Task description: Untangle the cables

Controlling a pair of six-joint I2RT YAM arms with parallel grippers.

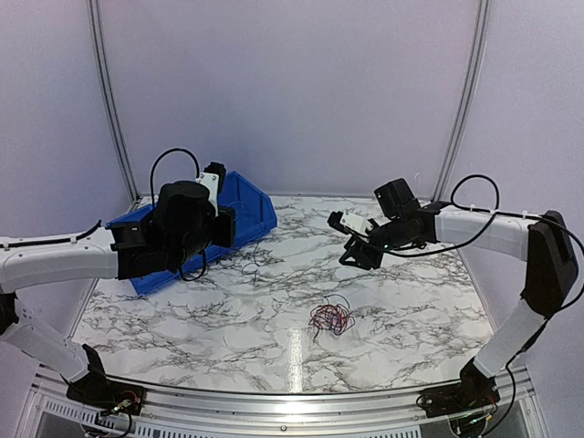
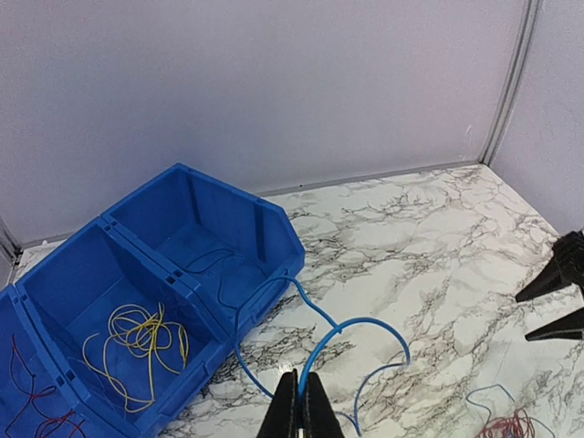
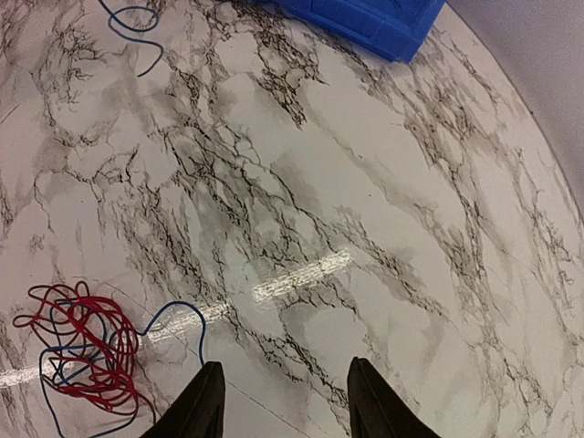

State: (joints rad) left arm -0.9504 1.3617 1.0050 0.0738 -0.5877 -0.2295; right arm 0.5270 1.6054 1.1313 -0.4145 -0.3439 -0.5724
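My left gripper (image 2: 300, 379) is shut on a blue wire (image 2: 354, 325) that loops over the marble and trails over the wall of the blue bin (image 2: 274, 239). The bin holds yellow wires (image 2: 137, 339) in its middle compartment and red wires (image 2: 27, 401) in the left one. A tangle of red and blue wires (image 1: 330, 318) lies on the table's middle; it also shows in the right wrist view (image 3: 84, 351). My right gripper (image 3: 279, 388) is open and empty, above the table to the right of the tangle. In the top view it (image 1: 351, 248) hovers at the right.
The blue bin (image 1: 251, 219) stands at the back left of the marble table (image 1: 411, 301). A loop of the blue wire in my left gripper is near the bin's corner (image 3: 383, 23). Grey walls enclose the back and sides.
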